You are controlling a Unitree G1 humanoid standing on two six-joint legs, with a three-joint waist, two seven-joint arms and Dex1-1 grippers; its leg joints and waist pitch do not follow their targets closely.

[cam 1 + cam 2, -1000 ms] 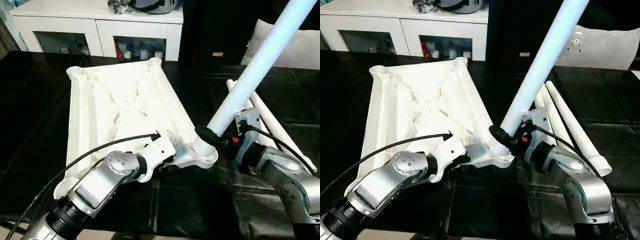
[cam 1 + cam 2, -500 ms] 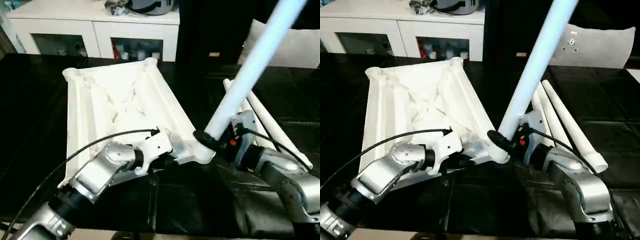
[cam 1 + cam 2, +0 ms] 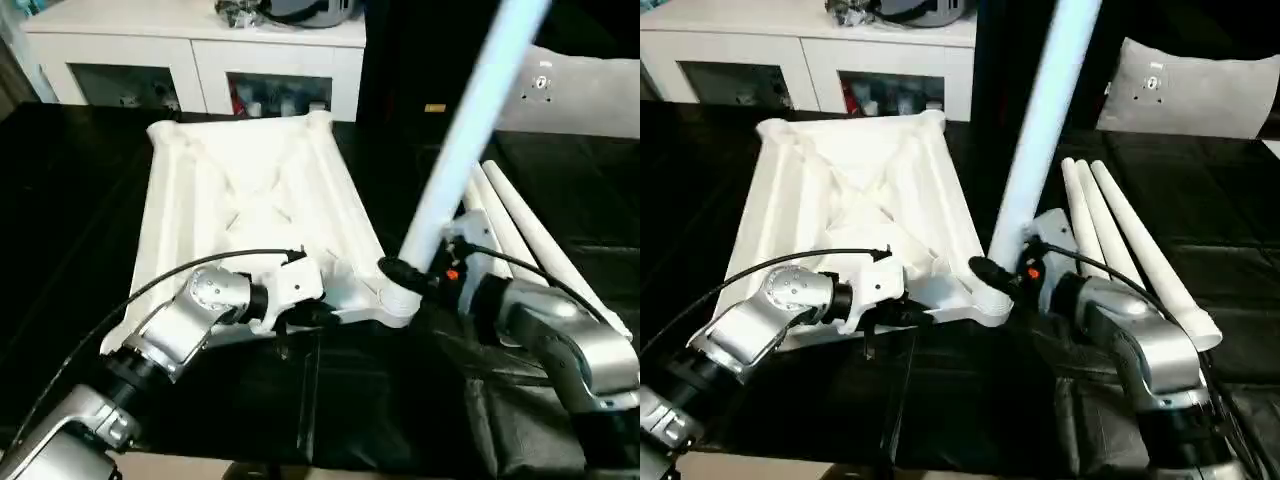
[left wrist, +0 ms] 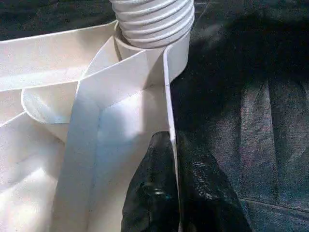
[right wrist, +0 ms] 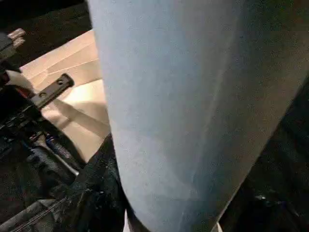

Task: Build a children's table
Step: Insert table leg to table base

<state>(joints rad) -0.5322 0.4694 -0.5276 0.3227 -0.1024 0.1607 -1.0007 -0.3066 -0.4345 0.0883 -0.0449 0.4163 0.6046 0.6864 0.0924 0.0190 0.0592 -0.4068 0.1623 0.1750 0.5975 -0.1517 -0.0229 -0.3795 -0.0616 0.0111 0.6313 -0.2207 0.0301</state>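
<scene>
The children's table top [image 3: 250, 190] lies upside down on the black surface, its X ribs facing up. A white leg [image 3: 460, 140] rises steeply from the near right corner post [image 3: 393, 306]. Its plain end [image 4: 152, 19] is held over that threaded post. My right gripper [image 3: 400, 272] is shut around the leg just above the post, with one black finger [image 5: 96, 193] beside the tube. My left gripper [image 4: 170, 150] is shut on the top's thin near rim, a short way from that corner. Three more legs [image 3: 1120, 235] lie side by side to the right.
A white cabinet with glass doors [image 3: 200, 60] stands behind the work. A pale cushion-like panel [image 3: 590, 90] leans at the back right. Black matting [image 3: 400, 400] covers the surface towards me. My left arm's cable [image 3: 150, 290] arcs over the top's near edge.
My left gripper has closed onto the top's near rim. The leg in my right gripper has swung more upright over the corner post. The camera has shifted as well.
</scene>
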